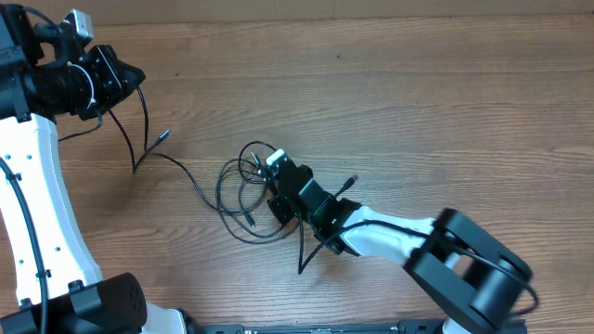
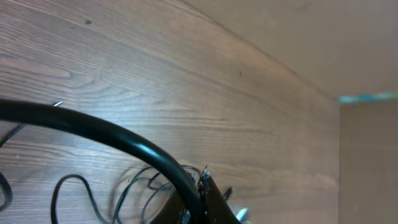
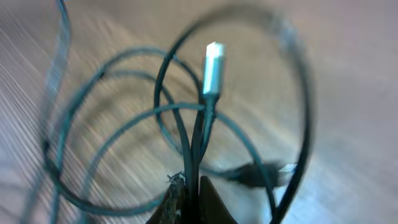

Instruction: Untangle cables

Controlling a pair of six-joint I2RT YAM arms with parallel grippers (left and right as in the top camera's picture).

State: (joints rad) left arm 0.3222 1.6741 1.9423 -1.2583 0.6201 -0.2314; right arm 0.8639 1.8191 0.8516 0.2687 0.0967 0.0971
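Step in hand: pulling one cord out of the knot, mid-task.

The cables (image 1: 249,186) sit as a tangle of loose loops at the centre of the tabletop (image 1: 418,93). One strand runs off left toward the L arm.

L pincer (image 1: 130,79) is up at the far-left corner. The lifted cable (image 1: 146,121) comes out of its tip and drops to the wood, so it looks clamped narrow on that cord. Its own fingers are visible at the bottom of the L wrist cam, with the cord as a fat blurred arc (image 2: 93,129) close to the lens. A free plug end (image 1: 164,136) lies just beside the hanging part.

R pincer (image 1: 272,172) is down in the tangle. The R wrist cam shows its fingers (image 3: 171,202) pinched together on a couple of strands. The silvery plug (image 3: 212,68) stands up just past them, w/ several loops around it, and a second dark plug (image 3: 258,174) shows lower right. The view is blurry, so I can't tell how many cords are actually pinched.

Judgement: approx halfway. One cord is partly drawn out, the other two are looped together.

Next move needs the R pincer to hold the knot as an anchor while the L arm draws its cord away. Or R frees the silvery plug back through its loop. Go slow. Risk is the whole bundle dragging along, or the loops cinching tighter.
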